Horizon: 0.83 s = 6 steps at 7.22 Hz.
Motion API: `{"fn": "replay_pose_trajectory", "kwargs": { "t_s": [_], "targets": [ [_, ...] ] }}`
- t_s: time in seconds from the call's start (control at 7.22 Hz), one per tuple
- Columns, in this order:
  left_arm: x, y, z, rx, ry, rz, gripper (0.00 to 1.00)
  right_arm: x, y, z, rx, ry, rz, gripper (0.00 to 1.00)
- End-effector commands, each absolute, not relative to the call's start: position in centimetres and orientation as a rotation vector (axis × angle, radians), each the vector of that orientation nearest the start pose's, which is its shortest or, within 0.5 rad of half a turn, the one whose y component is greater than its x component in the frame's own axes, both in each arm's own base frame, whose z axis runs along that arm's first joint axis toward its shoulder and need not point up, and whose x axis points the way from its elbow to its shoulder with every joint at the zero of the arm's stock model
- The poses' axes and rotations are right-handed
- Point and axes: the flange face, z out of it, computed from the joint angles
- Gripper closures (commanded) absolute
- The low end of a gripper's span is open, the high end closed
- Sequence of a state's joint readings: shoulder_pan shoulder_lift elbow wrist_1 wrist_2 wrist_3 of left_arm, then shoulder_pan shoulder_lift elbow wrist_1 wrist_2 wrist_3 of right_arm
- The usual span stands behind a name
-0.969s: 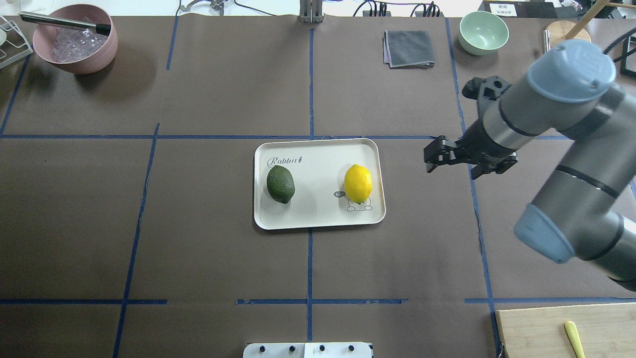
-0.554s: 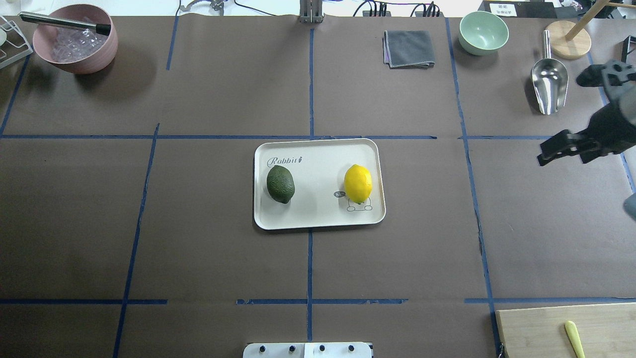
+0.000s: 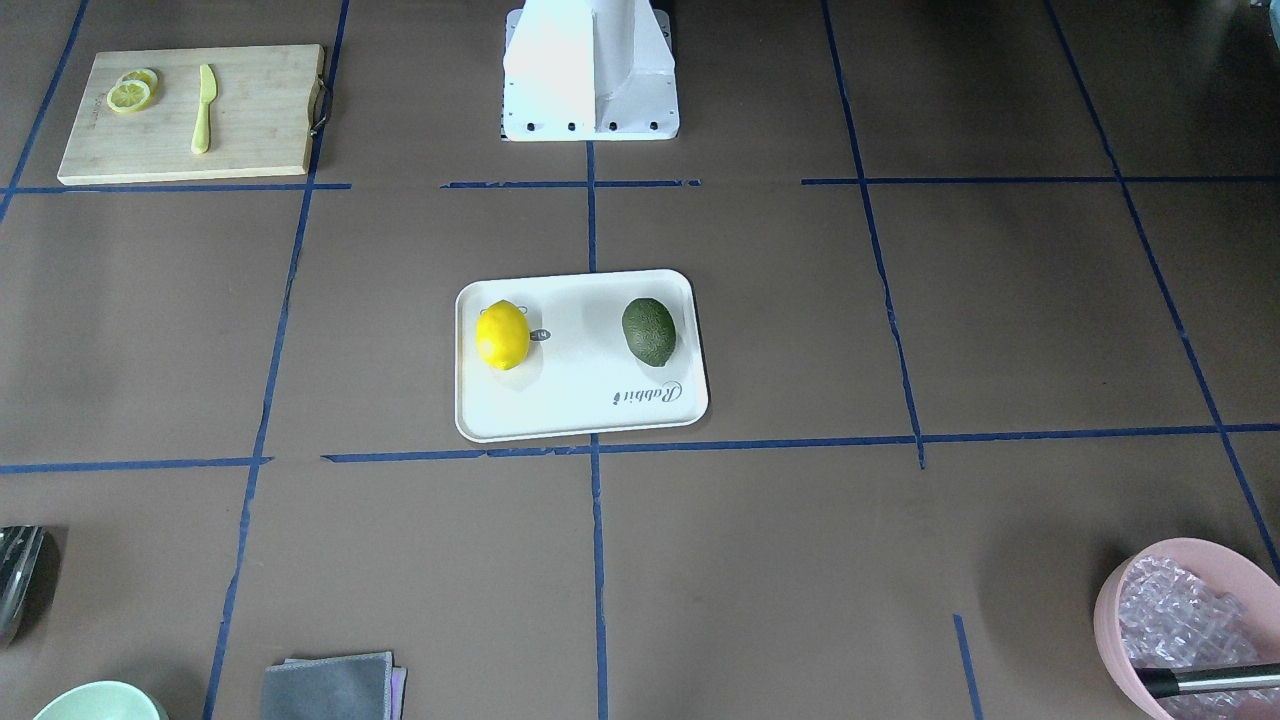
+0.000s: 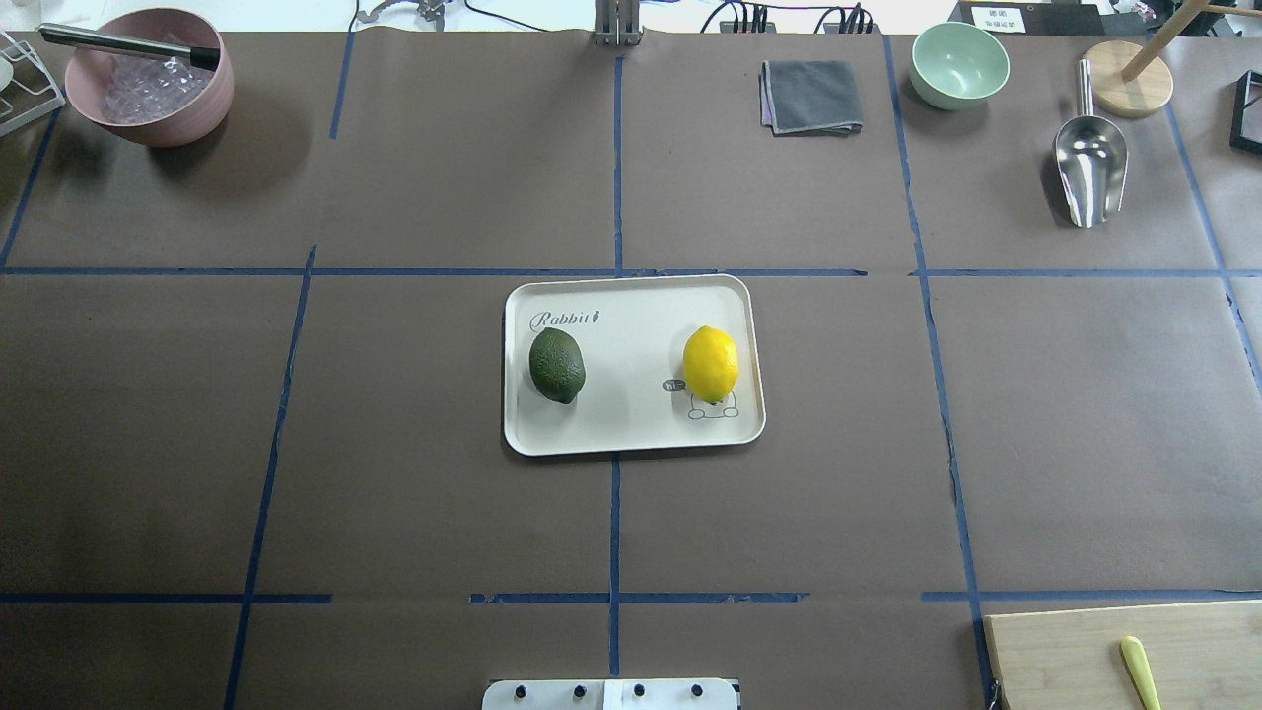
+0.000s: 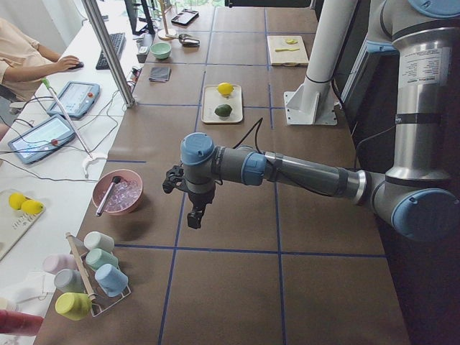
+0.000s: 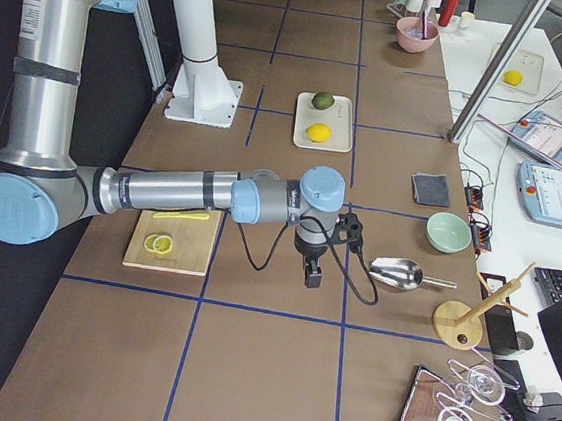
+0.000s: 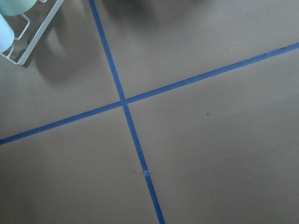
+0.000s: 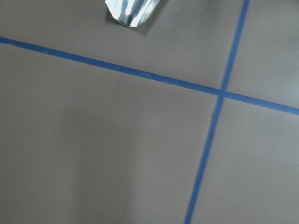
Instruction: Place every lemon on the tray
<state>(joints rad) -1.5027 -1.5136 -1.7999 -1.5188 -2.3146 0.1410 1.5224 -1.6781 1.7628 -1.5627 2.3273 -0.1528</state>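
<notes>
Checking front view: yellow lemon (image 3: 502, 335) and green lemon (image 3: 649, 331) both lie on the tray (image 3: 560, 402), apart. Overhead agrees. Side views: left gripper (image 5: 194, 217), right gripper (image 6: 312, 272) hang over desk (image 5: 237, 287), jaw state can't tell. Judged done; park arms away from tray.

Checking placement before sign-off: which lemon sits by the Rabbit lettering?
The green lemon, at the lettered end of the tray; the yellow lemon lies at the other end, over the cartoon drawing.

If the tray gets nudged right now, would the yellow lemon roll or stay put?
Probably rolls: the yellow lemon is a smooth oval lying loose on the flat tray. The raised rim would likely catch it.
</notes>
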Motion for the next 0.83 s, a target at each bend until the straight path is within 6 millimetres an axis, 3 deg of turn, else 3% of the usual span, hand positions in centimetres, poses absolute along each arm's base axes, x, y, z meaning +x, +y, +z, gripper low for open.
{"fn": "replay_pose_trajectory", "kwargs": {
  "t_s": [0.0,0.69],
  "targets": [
    [-4.4,-46.8,60.9,0.088,0.821,0.184,0.00,7.9,-44.1,65.8,0.124,-0.776,-0.236,0.00],
    [-5.7,-45.8,63.5,0.041,0.823,0.122,0.00,8.1,-45.1,65.0,0.066,-0.769,-0.208,0.00]
  ]
}}
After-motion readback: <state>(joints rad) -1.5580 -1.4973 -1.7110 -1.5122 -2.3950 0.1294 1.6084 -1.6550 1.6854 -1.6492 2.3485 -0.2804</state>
